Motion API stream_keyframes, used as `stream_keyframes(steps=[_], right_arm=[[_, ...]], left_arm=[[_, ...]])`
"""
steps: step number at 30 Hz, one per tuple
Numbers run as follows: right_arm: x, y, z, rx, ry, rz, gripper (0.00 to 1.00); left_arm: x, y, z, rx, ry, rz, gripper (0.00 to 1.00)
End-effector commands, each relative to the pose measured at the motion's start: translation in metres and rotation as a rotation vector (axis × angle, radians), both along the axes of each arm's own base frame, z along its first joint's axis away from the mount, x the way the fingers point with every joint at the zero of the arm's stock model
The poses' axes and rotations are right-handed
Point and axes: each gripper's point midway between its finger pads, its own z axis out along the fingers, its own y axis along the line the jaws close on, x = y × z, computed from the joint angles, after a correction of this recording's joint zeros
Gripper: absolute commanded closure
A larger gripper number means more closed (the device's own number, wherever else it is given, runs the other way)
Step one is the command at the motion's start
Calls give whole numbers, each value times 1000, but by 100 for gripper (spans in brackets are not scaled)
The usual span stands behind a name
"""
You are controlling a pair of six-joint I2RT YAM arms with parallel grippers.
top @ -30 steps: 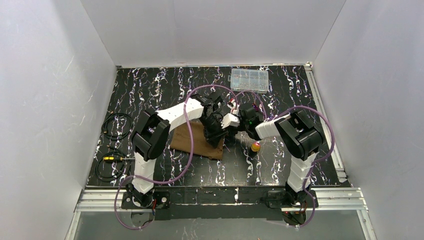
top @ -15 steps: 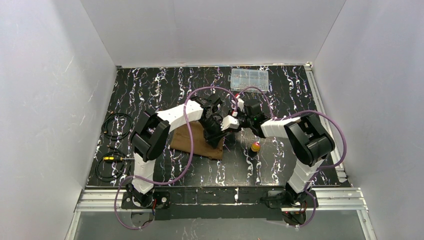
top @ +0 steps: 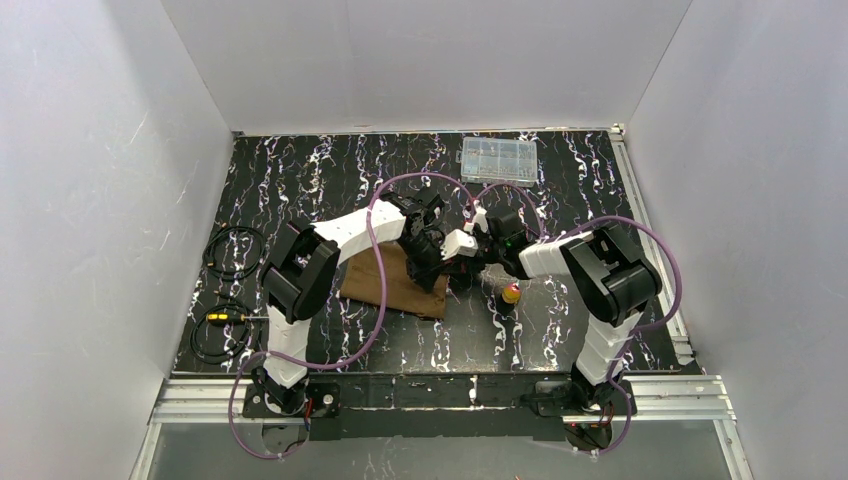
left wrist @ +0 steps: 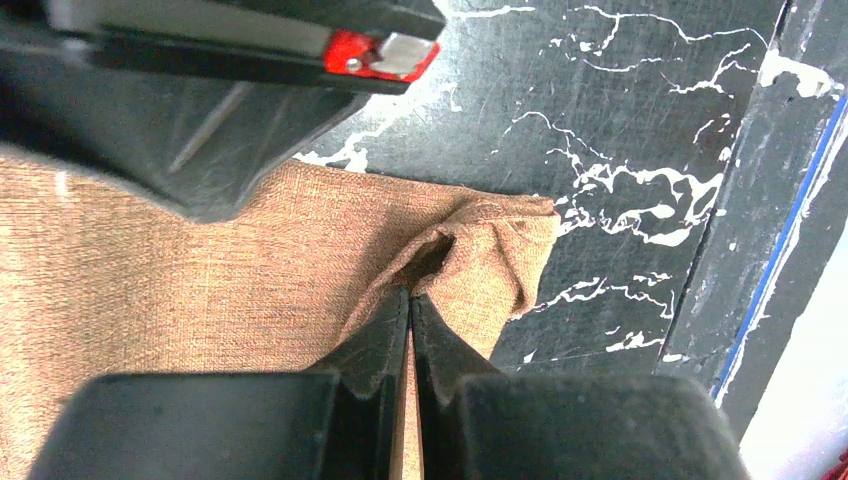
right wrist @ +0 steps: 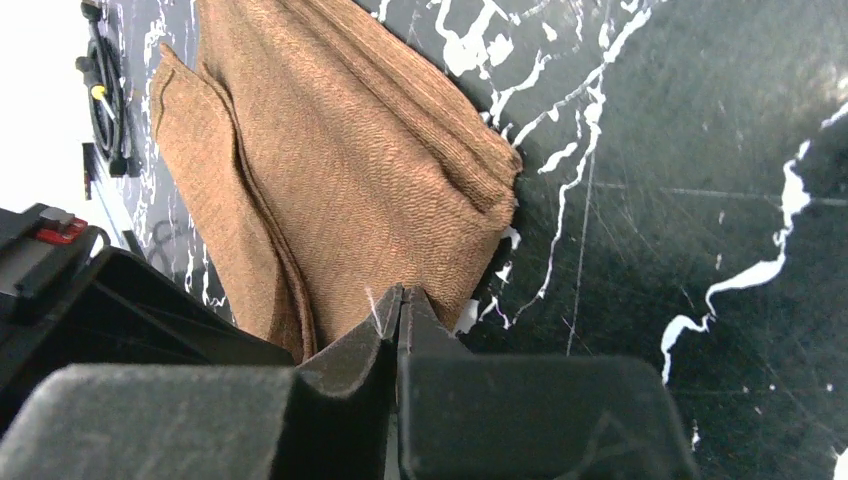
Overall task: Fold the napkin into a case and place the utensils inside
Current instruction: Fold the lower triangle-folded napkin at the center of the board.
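Black white-veined tabletop [top: 300, 170] — plain white walls [top: 430, 60] on three sides.

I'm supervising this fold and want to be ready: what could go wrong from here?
1. The left tool pinches the napkin only near its corner; a pull may slip it free.
2. The right tool bites the edge of a stacked fold, so layers could separate or drag.
3. The gold-orange-headed utensil sits close beside the right arm and could get knocked.

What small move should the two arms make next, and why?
Probably lift both pinched spots together to begin the next fold: the left gripper and right gripper are each shut on an edge of the napkin, which lies on the table.
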Motion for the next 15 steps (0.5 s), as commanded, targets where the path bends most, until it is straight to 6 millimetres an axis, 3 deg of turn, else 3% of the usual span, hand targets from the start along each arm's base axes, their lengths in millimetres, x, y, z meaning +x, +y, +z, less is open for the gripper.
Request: stream_keyframes(steps=[1, 15], right_arm=[[-6, -11, -22, -66, 10, -16, 93], [-20, -18, -39, -69, 57, -25, 97]], left_arm=[[3, -1, 7, -12, -37, 11, 100], [20, -13, 11, -33, -67, 27, 100]])
